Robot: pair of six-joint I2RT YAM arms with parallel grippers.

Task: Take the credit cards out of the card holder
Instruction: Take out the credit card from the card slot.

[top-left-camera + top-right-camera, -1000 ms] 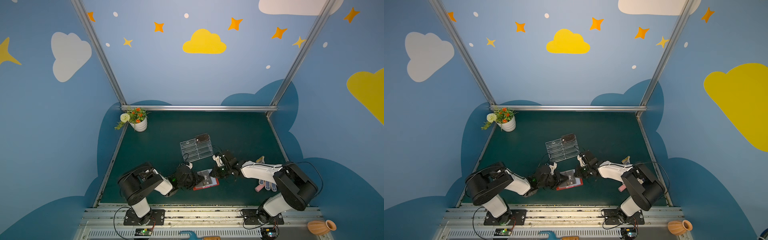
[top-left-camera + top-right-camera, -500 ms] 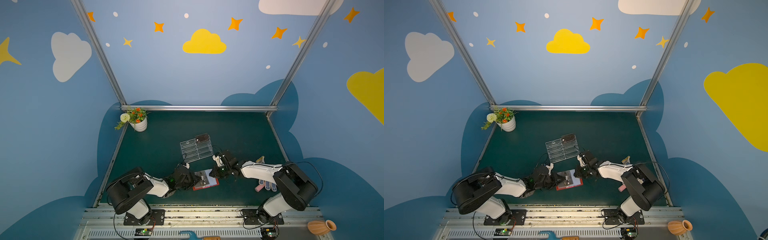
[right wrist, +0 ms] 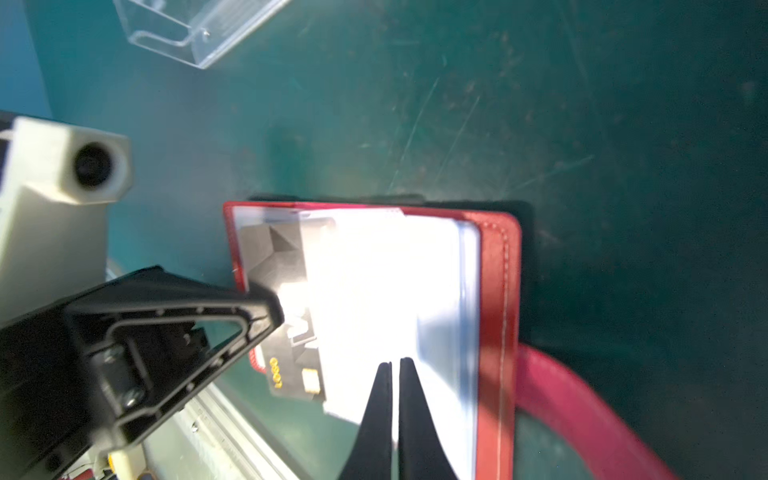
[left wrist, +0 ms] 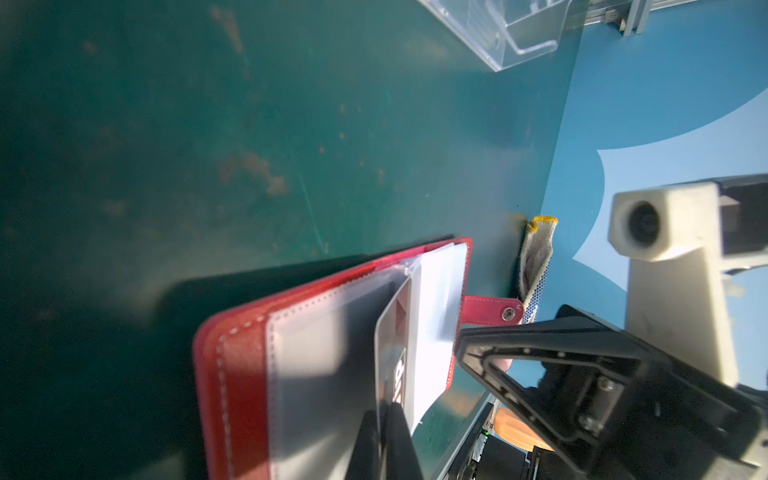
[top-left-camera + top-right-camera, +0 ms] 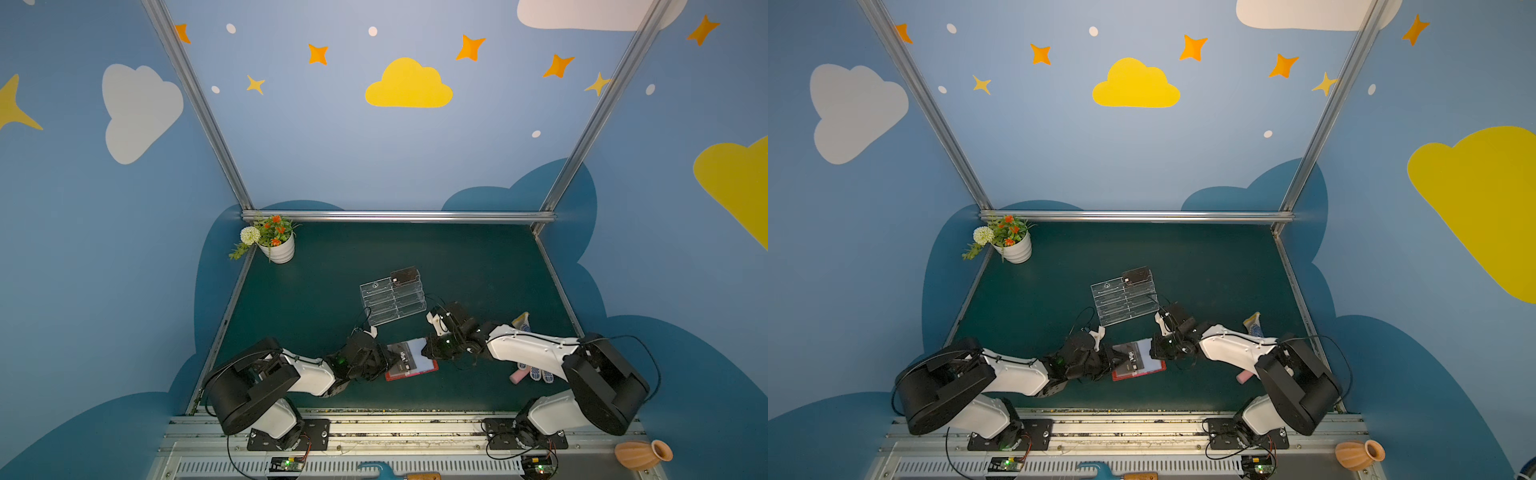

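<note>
On the green table (image 5: pixel 457 266), abt mid-depth, a clear tiered stand (image 5: pixel 392 297) is set, w/ one dark card (image 5: pixel 404 275) lodged in its rear tier on the R side. Just in front of the stand, near the table's front edge & between the two arms, the holder (image 5: pixel 409 375) is laid open, red cover down, clear sleeve pages up. Its snap tab (image 4: pixel 492 309) is stuck out past the holder's R edge, toward the R arm.

L claw (image 4: pixel 384 411) is brought in from the holder's L side & is closed tight on the Vip card (image 4: pixel 395 332), w/ the card's edge pinched between the fingers. R claw (image 3: pixel 395 365) is set at the opposite side, tips all but together, w/ the edge of a sleeve (image 3: pixel 374 291) nipped between them.

The Vip card is seen partly out of its sleeve, lettering up, lying across the open pages.
</note>
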